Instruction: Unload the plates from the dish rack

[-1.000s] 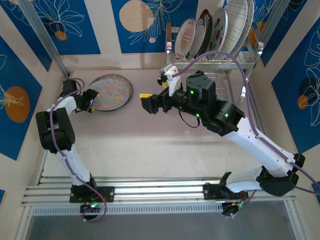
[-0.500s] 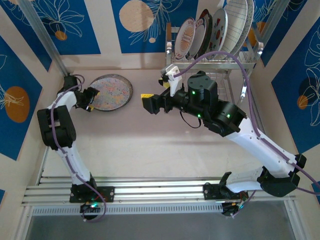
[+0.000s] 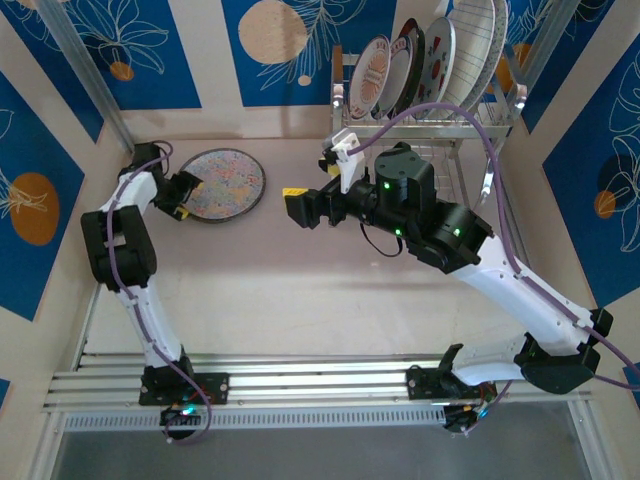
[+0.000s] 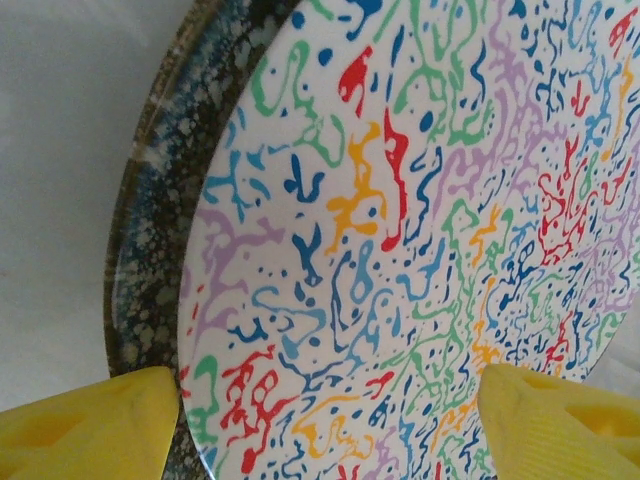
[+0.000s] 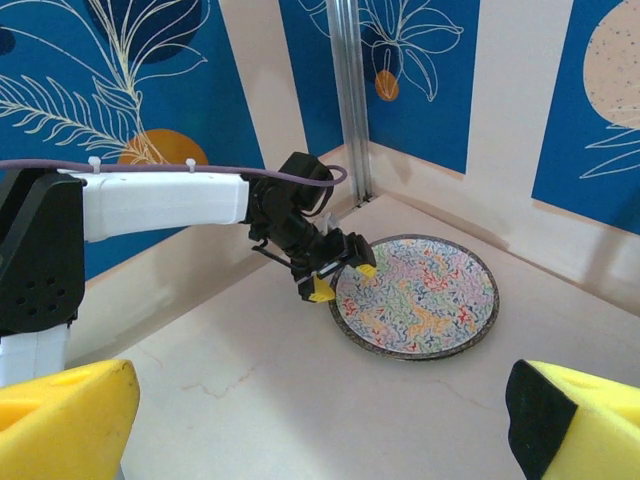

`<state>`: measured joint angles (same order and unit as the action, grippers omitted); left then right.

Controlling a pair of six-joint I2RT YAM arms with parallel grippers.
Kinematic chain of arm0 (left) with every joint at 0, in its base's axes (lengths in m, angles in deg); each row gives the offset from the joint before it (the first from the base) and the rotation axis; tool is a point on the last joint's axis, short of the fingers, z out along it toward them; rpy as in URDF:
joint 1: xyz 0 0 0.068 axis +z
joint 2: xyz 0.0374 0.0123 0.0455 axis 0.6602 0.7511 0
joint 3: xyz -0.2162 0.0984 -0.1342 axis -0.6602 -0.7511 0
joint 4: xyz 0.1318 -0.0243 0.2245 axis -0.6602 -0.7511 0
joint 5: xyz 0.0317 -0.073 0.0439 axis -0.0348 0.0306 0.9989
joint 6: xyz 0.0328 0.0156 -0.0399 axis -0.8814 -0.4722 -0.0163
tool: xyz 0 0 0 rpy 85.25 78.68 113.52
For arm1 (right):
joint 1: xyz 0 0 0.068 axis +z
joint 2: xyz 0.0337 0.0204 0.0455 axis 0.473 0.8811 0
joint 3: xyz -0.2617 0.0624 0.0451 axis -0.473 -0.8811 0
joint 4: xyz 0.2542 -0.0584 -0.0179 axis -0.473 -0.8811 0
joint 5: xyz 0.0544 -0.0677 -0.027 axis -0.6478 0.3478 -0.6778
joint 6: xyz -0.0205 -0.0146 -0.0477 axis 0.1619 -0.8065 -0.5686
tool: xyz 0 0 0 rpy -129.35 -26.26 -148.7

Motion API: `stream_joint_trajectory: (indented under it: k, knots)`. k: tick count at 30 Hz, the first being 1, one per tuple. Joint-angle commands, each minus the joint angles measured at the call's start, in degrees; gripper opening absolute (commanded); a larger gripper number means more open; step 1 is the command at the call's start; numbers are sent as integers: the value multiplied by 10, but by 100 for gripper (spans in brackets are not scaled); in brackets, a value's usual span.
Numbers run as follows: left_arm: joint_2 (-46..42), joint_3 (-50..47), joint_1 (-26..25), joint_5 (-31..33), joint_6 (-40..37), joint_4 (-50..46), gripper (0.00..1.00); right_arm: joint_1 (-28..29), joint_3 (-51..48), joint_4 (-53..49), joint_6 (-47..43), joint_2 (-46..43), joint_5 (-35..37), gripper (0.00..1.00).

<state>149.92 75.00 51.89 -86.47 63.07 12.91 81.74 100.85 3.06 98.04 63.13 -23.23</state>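
Left gripper (image 5: 341, 279) standing open at speckled plate (image 3: 225, 183) lying flat far left: set-down likely concluding. Right gripper (image 3: 300, 208) hanging open, empty. Next: reaching dish rack (image 3: 440, 125), clamping rim among upright plates (image 3: 400, 65).

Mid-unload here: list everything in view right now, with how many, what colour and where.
flat plate: one, multicoloured squiggles with a dark speckled rim, lying on the table's far left.
racked plates: at least four, red-patterned, dark-rimmed, white with red spots, grid-patterned; standing on edge in the upper tier.
dish rack: one, chrome wire, far right of the table.
table: one, pale beige.
wall panels: several, blue with white flower drawings, around the table.
rail: one, aluminium, near edge under the arm bases.
left gripper: one, black with yellow pads, open, at the flat plate's left edge.
right gripper: one, open, over mid-table, holding nothing.
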Motion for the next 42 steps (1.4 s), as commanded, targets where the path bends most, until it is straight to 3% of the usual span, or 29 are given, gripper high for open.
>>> stream_joint_trajectory:
  k: [1, 5, 9, 12, 16, 23, 28, 36, 42]
  knots:
    - [5, 19, -5, 18, -11, -29, 78, 1, -4, 3, 4, -18, 14, 95]
    - [-9, 19, -9, 26, -12, -29, 80, 2, -1, -3, -3, -21, 35, 95]
    - [-42, 21, -12, 28, -4, -26, 81, -13, 44, -52, -21, -17, 106, 95]
    - [-78, 17, -23, 24, 5, -17, 83, -60, 95, -110, -18, -17, 166, 90]
    - [-138, 3, -57, 15, 29, 13, 83, -186, 156, -181, 36, -27, 182, 83]
    - [-234, -34, -150, 22, 75, 109, 83, -402, 222, -216, 63, -13, 93, 81]
    - [-286, -44, -235, 16, 55, 181, 83, -595, 264, -219, 162, 33, -117, 77]
    - [-409, -150, -372, 30, 17, 329, 84, -693, 269, -140, 206, 106, -299, 69]
    - [-477, -204, -449, 32, -1, 371, 85, -726, 280, -114, 207, 141, -367, 63]
